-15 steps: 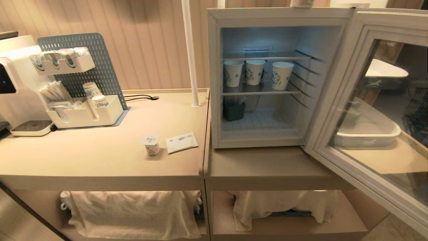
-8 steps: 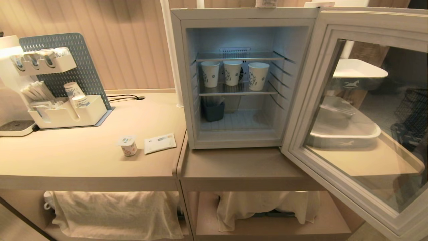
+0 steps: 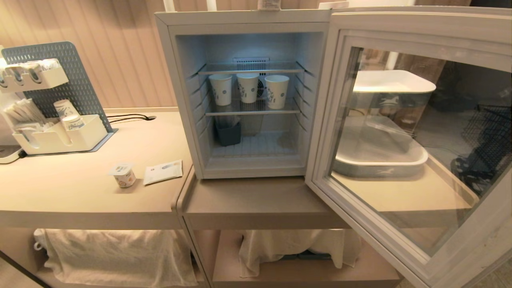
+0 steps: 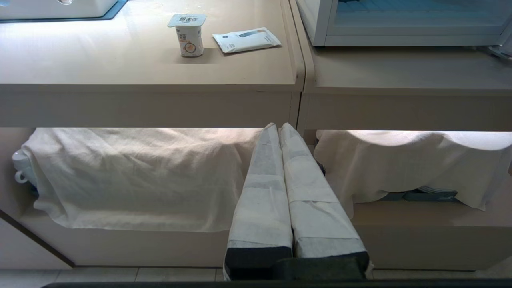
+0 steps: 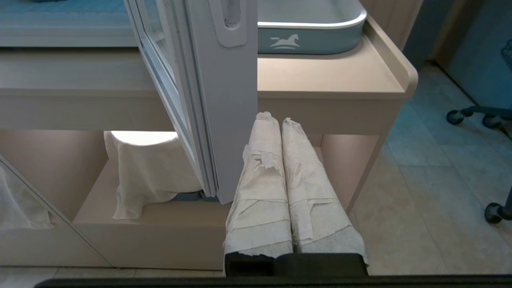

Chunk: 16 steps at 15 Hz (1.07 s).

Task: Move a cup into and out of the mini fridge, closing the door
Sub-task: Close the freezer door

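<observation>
Standing on the bench (image 4: 100,60), the cup (image 4: 189,35) is well apart from the left fingers (image 4: 264,176), pressed together and empty; right fingers (image 5: 264,180) likewise.

One mini fridge (image 3: 240,24) stands at twelve o'clock, with one door (image 3: 400,32) swung wide toward three o'clock. Three paper cups (image 3: 248,87) line the lower of its two glass shelves (image 3: 252,112), and one dark bin (image 3: 228,133) sits below them. One cup (image 3: 122,175) and one flat packet (image 3: 163,172) lie at nine o'clock. Two patterned cups (image 3: 69,116) rest in the one white organiser (image 3: 60,138) at ten o'clock. Two trays (image 3: 380,160) show through the door glass. Two cloths (image 3: 116,252) hang under the counters.
</observation>
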Tool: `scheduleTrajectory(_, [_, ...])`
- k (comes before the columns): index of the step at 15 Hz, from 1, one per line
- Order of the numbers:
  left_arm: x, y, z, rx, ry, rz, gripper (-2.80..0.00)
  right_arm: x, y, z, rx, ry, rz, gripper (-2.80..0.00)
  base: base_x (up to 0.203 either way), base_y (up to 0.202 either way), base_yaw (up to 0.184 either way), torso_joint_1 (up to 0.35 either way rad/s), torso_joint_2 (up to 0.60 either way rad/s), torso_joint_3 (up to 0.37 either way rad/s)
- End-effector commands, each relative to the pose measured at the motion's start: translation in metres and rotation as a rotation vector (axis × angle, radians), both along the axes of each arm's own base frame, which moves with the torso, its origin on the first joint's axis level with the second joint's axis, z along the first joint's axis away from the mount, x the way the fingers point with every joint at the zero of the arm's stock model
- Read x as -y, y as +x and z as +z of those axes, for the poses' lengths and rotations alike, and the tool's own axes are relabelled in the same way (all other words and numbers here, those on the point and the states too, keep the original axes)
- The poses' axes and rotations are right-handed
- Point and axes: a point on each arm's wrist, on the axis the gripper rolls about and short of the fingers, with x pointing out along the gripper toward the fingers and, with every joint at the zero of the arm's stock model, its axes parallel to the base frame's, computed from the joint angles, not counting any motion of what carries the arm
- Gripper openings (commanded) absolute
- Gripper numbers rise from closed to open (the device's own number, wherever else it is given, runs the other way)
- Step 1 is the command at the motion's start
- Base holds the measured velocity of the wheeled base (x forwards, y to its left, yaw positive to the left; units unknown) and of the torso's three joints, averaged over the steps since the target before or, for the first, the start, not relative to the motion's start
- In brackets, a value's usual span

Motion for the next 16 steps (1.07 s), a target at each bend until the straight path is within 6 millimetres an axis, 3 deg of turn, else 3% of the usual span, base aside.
scheduleTrajectory(1, [0.000,0.000,0.000,-0.001,0.000,0.000,-2.80,0.000,-0.001,0.003,0.002,0.020,-0.009,-2.80,0.000,-0.064,-0.009,0.002,0.01,-0.003])
scheduleTrajectory(3, [0.000,0.000,0.000,0.001,0.000,0.000,-2.80,0.000,-0.010,0.032,0.044,0.137,-0.012,-2.80,0.000,0.000,0.000,0.000,0.00,0.000])
scheduleTrajectory(5, [0.000,0.000,0.000,-0.001,-0.001,0.002,-2.80,0.001,-0.005,0.064,-0.028,0.273,-0.034,-2.80,0.000,0.000,0.000,0.000,0.00,0.000])
scheduleTrajectory(7, [0.000,0.000,0.000,-0.001,-0.002,0.002,-2.80,0.001,0.032,0.096,-0.208,0.391,-0.087,-2.80,0.000,0.000,0.000,0.000,0.00,0.000])
scheduleTrajectory(10, [0.000,0.000,0.000,-0.001,-0.001,0.001,-2.80,0.007,0.115,0.121,-0.334,0.546,-0.227,-2.80,0.000,0.000,0.000,0.000,0.00,0.000])
scheduleTrajectory(11, [0.000,0.000,0.000,-0.001,0.000,0.000,-2.80,0.017,0.139,0.124,-0.336,0.610,-0.279,-2.80,0.000,0.000,0.000,0.000,0.00,0.000])
scheduleTrajectory(13, [0.000,0.000,0.000,0.001,-0.001,0.001,-2.80,0.058,0.166,0.128,-0.294,0.766,-0.331,-2.80,0.000,0.000,0.000,0.000,0.00,0.000])
scheduleTrajectory(15, [0.000,0.000,0.000,0.000,0.000,0.000,-2.80,0.090,0.176,0.128,-0.295,0.906,-0.119,-2.80,0.000,0.000,0.000,0.000,0.00,0.000])
scheduleTrajectory(16, [0.000,0.000,0.000,-0.001,0.000,0.000,-2.80,0.096,0.177,0.127,-0.308,0.945,0.009,-2.80,0.000,0.000,0.000,0.000,0.00,0.000])
